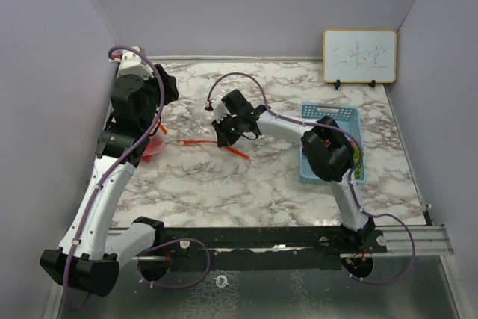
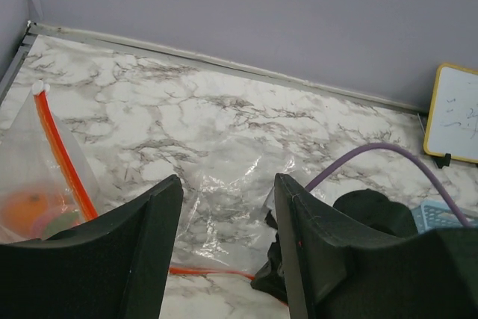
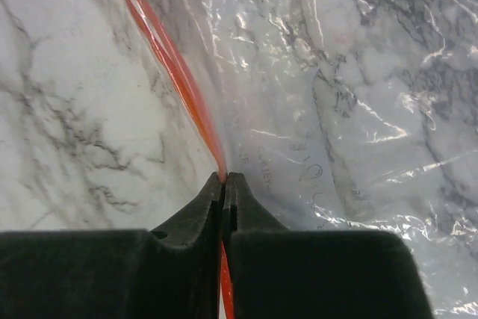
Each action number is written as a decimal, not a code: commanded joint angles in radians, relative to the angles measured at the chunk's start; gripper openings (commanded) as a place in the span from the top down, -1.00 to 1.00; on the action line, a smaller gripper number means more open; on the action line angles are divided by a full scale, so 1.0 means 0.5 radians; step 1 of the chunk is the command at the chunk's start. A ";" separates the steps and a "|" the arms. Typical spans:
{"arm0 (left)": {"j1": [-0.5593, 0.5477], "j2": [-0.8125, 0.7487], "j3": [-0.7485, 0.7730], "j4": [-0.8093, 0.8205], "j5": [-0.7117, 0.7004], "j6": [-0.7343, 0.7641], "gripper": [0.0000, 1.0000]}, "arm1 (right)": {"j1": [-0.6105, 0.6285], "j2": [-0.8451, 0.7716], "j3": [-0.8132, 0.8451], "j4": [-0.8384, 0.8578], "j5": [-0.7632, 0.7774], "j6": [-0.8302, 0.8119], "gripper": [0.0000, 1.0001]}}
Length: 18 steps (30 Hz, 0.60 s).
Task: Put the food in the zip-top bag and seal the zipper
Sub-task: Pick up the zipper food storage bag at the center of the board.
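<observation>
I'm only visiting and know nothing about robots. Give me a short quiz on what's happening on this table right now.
1. True or false: the right gripper is shut on the orange zipper of a zip-top bag.
2. What colour is the basket? A red, B light blue, C yellow.
3. Fill in: the left gripper is ___ (open or shut).
Key: 1 true; 2 B; 3 open.

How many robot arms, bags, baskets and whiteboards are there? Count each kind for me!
Robot arms: 2 (left arm, right arm)
Zip-top bags: 2
Light-blue basket: 1
Whiteboard: 1
Total: 6
</observation>
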 commanded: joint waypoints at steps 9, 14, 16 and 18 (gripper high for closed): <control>0.015 -0.162 -0.246 0.406 0.774 -0.226 -0.12 | -0.537 -0.672 -0.357 0.823 -0.915 1.705 0.96; 0.015 -0.140 -0.427 0.737 1.062 -0.514 -0.21 | -0.544 -0.735 -0.340 1.024 -1.169 1.864 0.96; 0.015 -0.112 -0.524 0.976 1.175 -0.664 -0.27 | -0.544 -0.775 -0.369 1.138 -1.224 1.954 0.96; 0.015 -0.073 -0.599 1.224 1.250 -0.813 -0.34 | -0.544 -0.810 -0.388 1.223 -1.280 2.018 0.96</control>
